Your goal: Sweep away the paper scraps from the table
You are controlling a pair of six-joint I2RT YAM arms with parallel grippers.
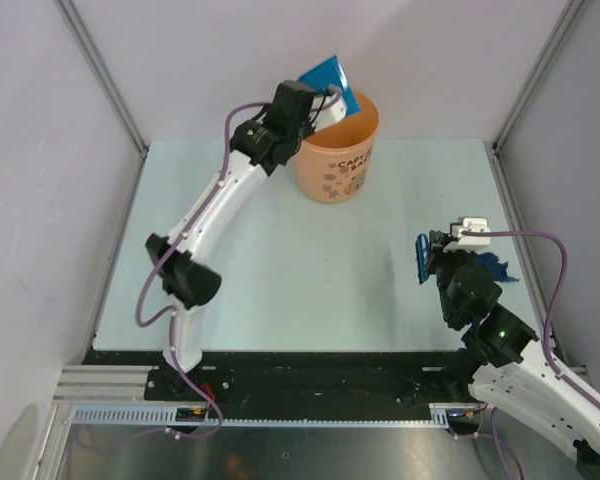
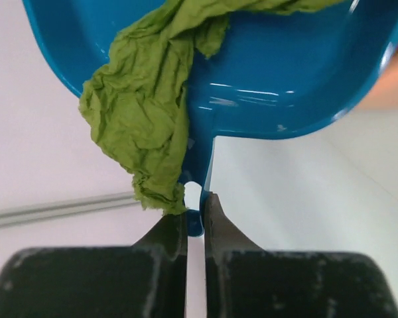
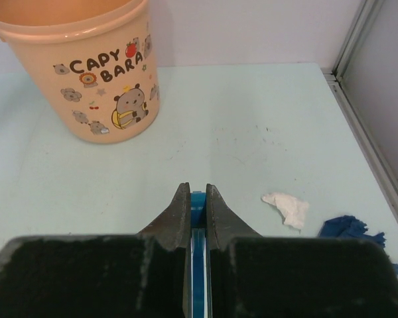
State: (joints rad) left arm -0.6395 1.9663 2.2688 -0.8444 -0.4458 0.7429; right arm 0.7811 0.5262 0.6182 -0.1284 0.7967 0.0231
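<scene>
Left end effector [image 2: 195, 211] view alone shows green scrap [image 2: 142, 126]

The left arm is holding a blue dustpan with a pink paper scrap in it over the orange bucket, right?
Not quite: the scrap in the dustpan is green, not pink, as the left wrist view shows. The left gripper does hold the blue dustpan over the orange bucket.

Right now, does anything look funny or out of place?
Yes. A crumpled green scrap droops over the rim of the blue dustpan beside its handle, right by the left hand, not down into the orange bucket. A white scrap and a blue scrap lie on the table near its right edge.
</scene>
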